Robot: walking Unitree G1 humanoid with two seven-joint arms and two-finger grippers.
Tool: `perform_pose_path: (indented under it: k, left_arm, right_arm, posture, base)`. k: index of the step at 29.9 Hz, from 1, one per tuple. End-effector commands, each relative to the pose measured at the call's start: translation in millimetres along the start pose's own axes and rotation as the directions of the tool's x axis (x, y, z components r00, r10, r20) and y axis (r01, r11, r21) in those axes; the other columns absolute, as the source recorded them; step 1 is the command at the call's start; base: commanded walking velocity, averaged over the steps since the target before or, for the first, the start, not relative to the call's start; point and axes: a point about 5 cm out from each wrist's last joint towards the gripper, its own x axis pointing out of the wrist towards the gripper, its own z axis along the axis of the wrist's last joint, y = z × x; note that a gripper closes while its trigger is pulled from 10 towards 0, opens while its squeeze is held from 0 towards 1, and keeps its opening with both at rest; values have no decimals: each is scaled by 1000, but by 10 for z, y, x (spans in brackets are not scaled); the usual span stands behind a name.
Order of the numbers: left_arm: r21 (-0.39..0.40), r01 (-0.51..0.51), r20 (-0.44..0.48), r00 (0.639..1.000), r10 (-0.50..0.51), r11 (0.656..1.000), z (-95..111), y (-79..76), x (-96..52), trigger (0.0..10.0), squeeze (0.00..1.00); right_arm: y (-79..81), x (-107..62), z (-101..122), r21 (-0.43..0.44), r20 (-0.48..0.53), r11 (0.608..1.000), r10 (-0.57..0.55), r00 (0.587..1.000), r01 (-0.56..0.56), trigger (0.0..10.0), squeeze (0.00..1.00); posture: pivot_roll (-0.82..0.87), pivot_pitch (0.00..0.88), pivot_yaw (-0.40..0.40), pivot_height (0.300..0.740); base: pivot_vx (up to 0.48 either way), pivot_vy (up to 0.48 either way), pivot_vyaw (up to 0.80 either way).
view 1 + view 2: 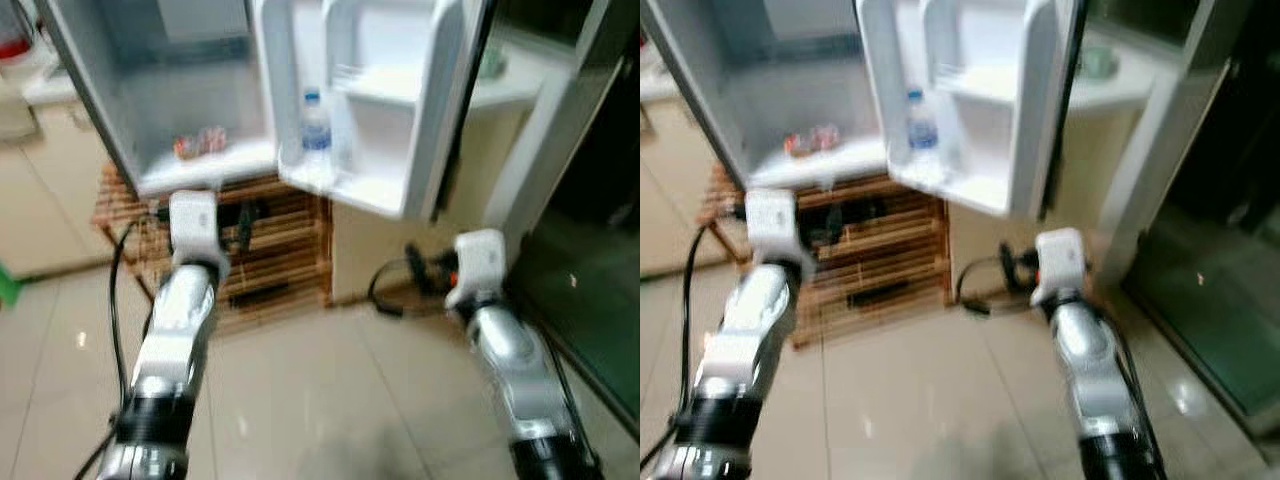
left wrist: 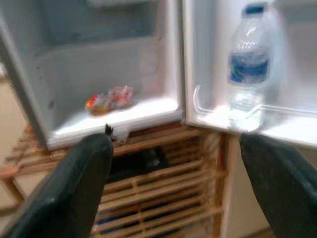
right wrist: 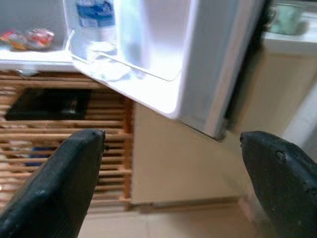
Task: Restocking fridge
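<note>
Left gripper (image 2: 173, 188): fingers apart, nothing held, raised toward the open fridge (image 1: 150, 120).
Right gripper (image 3: 173, 183): fingers apart, nothing held, aimed below the open fridge door (image 1: 390, 100).
Water bottle (image 2: 249, 69): upright in the lowest door shelf (image 2: 277, 129), blue cap and label.
Wrapped packet (image 2: 109, 99): red and orange, lying on the fridge floor, well apart from the bottle.
Wooden rack (image 1: 270, 250): slatted, under the fridge; a dark flat item sits on one tier.
Judgement: neither gripper carries stock, so the step looks like an approach or a check of the shelves. To do it well, the robot should square up to the door shelf and keep both arms clear of the door edge.
Floor (image 1: 300, 400): pale glossy tile. Cables (image 1: 390, 290) run along the robot's arms; a dark glass panel (image 1: 590, 300) stands to the right.
</note>
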Motion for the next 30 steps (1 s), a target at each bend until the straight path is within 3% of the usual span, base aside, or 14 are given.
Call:
perform_pose_path:
  k: [1, 6, 15, 21, 22, 23, 24, 26, 27, 30]
  left_arm:
    - [5, -15, 1, 1000, 15, 1000, 17, 5, 19, 10000, 0]
    - [15, -63, -12, 998, 63, 998, 8, 71, 23, 10000, 0]
    - [7, -47, -17, 999, 47, 999, 7, 34, 35, 10000, 0]
    - [-78, -4, 0, 1000, 4, 997, 24, -37, 40, 10000, 0]
    - [-68, 57, -44, 997, -60, 996, -36, -71, 96, 10000, 0]
    - [-68, 57, -44, 997, -60, 996, -36, -71, 96, 10000, 0]
    - [-23, 82, -134, 987, -85, 996, -169, -32, 162, 10000, 0]
    - [-12, 83, -153, 985, -83, 997, -199, -16, 173, 10000, 0]
    - [-6, 80, -260, 962, -79, 997, -375, 63, 191, 10000, 0]
    - [84, 130, -400, 912, -86, 988, -627, 171, 189, 10000, 0]
  right_arm:
    - [-68, 12, 62, -17, 21, 1000, -15, 1000, 16, 10000, 82]
    - [-64, 15, 58, -7, 23, 1000, -15, 1000, 15, 10000, 82]
    - [-60, 21, 52, -4, 24, 1000, -13, 1000, 13, 10000, 90]
    - [-73, 23, 18, -4, 2, 1000, -21, 1000, 21, 10000, 55]
    - [-152, 22, -19, -20, -22, 997, -76, 997, 75, 10000, 20]
    - [-152, 22, -19, -20, -22, 997, -76, 997, 75, 10000, 20]
    - [-253, 19, -60, -34, -54, 990, -142, 988, 140, 10000, 16]
    - [-273, 18, -69, -37, -62, 988, -155, 986, 153, 10000, 24]
    - [-375, 20, -112, -67, -95, 974, -221, 971, 215, 10000, 27]
    - [-584, 51, -139, -125, -130, 941, -328, 936, 313, 10000, 24]
  posture:
    - [-93, 0, 55, 740]
    - [-92, 0, 57, 740]
    - [-93, 0, 57, 740]
    - [-93, 0, 53, 740]
    - [-87, 0, 48, 740]
    - [-87, 0, 48, 740]
    - [-86, 0, 46, 740]
    - [-86, 0, 46, 740]
    - [-85, 0, 45, 740]
    - [-80, 0, 40, 740]
  base:
    - [277, -390, 469]
    - [306, -365, 470]
    - [316, -357, 444]
    - [321, -353, 406]
    - [0, 0, 0]
    - [0, 0, 0]
    - [0, 0, 0]
    - [0, 0, 0]
    - [0, 0, 0]
    - [0, 0, 0]
